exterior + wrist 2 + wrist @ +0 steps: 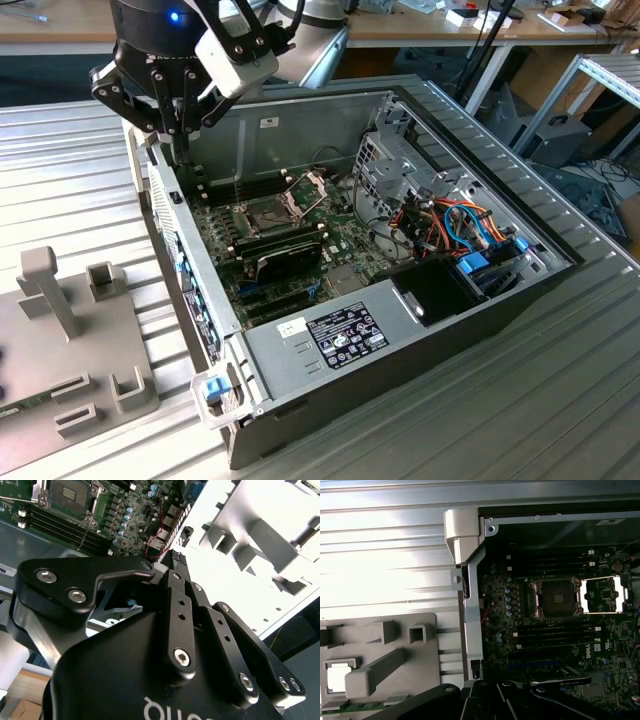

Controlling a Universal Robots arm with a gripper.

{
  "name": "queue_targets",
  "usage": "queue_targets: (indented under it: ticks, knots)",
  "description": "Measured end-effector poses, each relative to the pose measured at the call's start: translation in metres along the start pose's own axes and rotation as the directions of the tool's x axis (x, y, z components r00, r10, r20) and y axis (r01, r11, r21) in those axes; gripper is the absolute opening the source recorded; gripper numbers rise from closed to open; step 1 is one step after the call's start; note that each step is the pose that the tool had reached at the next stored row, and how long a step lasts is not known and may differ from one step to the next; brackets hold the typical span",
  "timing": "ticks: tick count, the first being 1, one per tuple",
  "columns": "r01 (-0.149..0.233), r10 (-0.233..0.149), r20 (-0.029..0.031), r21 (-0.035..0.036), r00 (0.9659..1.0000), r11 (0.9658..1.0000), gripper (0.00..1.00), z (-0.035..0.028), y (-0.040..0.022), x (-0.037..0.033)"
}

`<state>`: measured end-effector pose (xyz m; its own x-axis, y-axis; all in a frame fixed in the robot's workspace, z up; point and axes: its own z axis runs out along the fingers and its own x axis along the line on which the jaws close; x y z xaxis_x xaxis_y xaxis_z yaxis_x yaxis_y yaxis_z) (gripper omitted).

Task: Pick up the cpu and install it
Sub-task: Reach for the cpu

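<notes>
The cpu (338, 677), a small silver square chip, lies in a pocket of the grey holder block (415, 680) on the table outside the computer case. My gripper (180, 148) hangs over the case's near wall, between the holder and the motherboard, apart from the cpu. Its fingers look shut with nothing between them; they also show in the second wrist view as my gripper (173, 566). The open cpu socket (556, 598) sits on the motherboard (300, 250), its hinged metal frame (603, 595) flipped back. In the exterior view the socket (264, 213) lies to the right of my gripper.
The open case (330, 340) has a metal side wall (472, 620) between the holder and the motherboard. Memory slots (555, 632) run beside the socket. A green module (355, 707) lies at the holder's edge. Cables and a drive cage (450, 225) fill the case's far end.
</notes>
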<state>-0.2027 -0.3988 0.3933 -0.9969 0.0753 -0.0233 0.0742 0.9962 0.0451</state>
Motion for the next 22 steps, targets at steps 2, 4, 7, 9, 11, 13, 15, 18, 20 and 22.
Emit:
queue_targets:
  ticks: [2, 4, 7, 9, 11, 13, 15, 18, 20, 22]
  knots:
    - [0.0, 0.0, 0.0, 0.0, 1.0, 1.0, 0.11, 0.0, 0.0, 0.0001]
    - [0.0, 0.0, 0.0, 0.0, 1.0, 1.0, 0.11, 0.0, -0.0001, 0.0012]
    - [0.0, 0.0, 0.0, 0.0, 1.0, 1.0, 0.11, -0.0001, -0.0002, 0.0033]
    - [0.0, 0.0, 0.0, 0.0001, 1.0, 1.0, 0.11, -0.0002, -0.0005, 0.0058]
    - [0.0, 0.0, 0.0, 0.0, 1.0, 1.0, 0.11, -0.0002, -0.0006, 0.0077]
    - [0.0, 0.0, 0.0, 0.0, 1.0, 1.0, 0.11, -0.0003, -0.0008, 0.0106]
    - [0.0, 0.0, 0.0, 0.0, 1.0, 1.0, 0.11, -0.0003, -0.0009, 0.0125]
    - [0.0, 0.0, 0.0, 0.0, 1.0, 1.0, 0.11, -0.0004, -0.0012, 0.0158]
    - [0.0, 0.0, 0.0, 0.0, 1.0, 1.0, 0.11, -0.0005, -0.0014, 0.0187]
    - [0.0, 0.0, 0.0, 0.0, 1.0, 1.0, 0.11, -0.0006, -0.0015, 0.0206]
